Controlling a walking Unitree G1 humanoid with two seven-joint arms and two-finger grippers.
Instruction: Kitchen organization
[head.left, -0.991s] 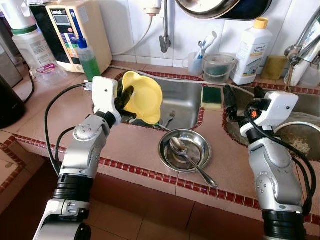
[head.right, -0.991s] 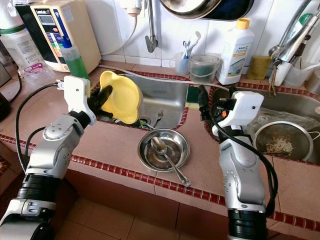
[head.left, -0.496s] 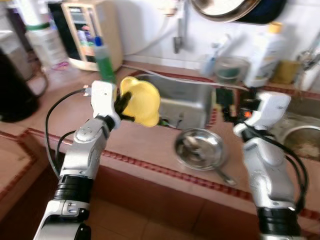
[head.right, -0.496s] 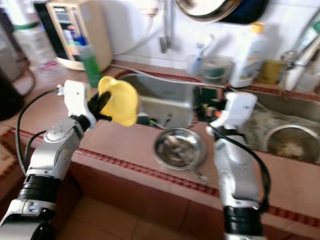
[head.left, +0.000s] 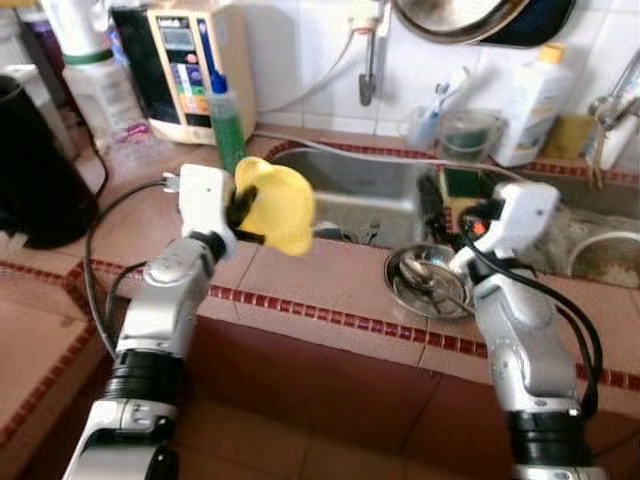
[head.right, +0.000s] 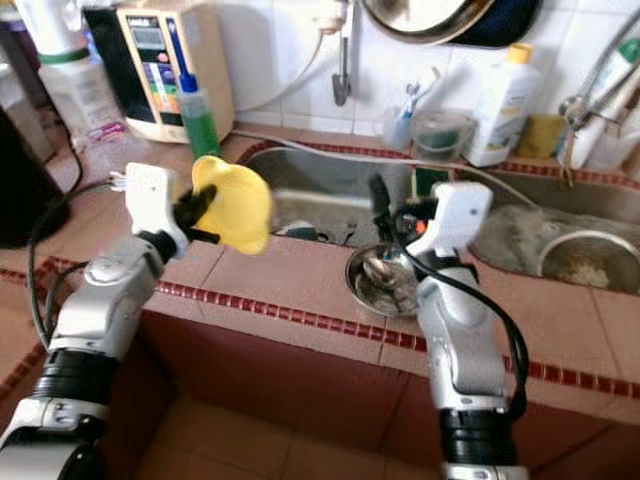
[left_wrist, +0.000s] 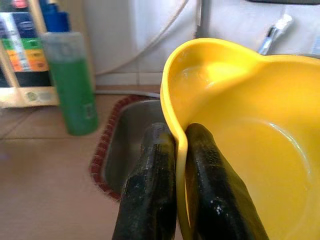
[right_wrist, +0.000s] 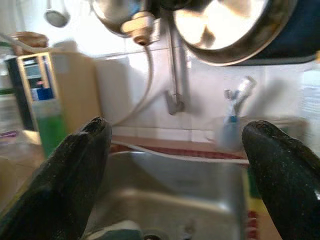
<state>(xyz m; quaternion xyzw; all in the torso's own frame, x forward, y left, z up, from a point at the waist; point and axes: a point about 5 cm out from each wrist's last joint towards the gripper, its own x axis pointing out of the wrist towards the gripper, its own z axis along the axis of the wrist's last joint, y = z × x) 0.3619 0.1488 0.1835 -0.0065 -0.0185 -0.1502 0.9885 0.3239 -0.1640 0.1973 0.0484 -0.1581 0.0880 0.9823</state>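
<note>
Yellow bowl (head.left: 275, 205) rim pinched by left gripper (left_wrist: 175, 165); right gripper (right_wrist: 175, 165) spread, seemingly above the sink (head.right: 320, 195)

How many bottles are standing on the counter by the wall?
3: a green bottle beside the water machine, a large whitish bottle with a green collar left of the machine, and a white bottle behind the sink. Others may be hidden.

The left pincer (left_wrist: 172, 190) bites a yellow bowl (left_wrist: 240, 135), whose right side and bottom run off the left wrist picture. The right arm covers part of the steel dish (head.right: 385, 282) on the desk (head.right: 300, 270); what lies in it is too blurred to name. The right pincer (right_wrist: 185, 165) shows both fingertips (right_wrist: 75, 165), the fingers' bases cut by the picture's edge. A hanging pan (head.left: 470, 15) is cropped at the top. The label on the white bottle (head.left: 525, 100) is unreadable.
</note>
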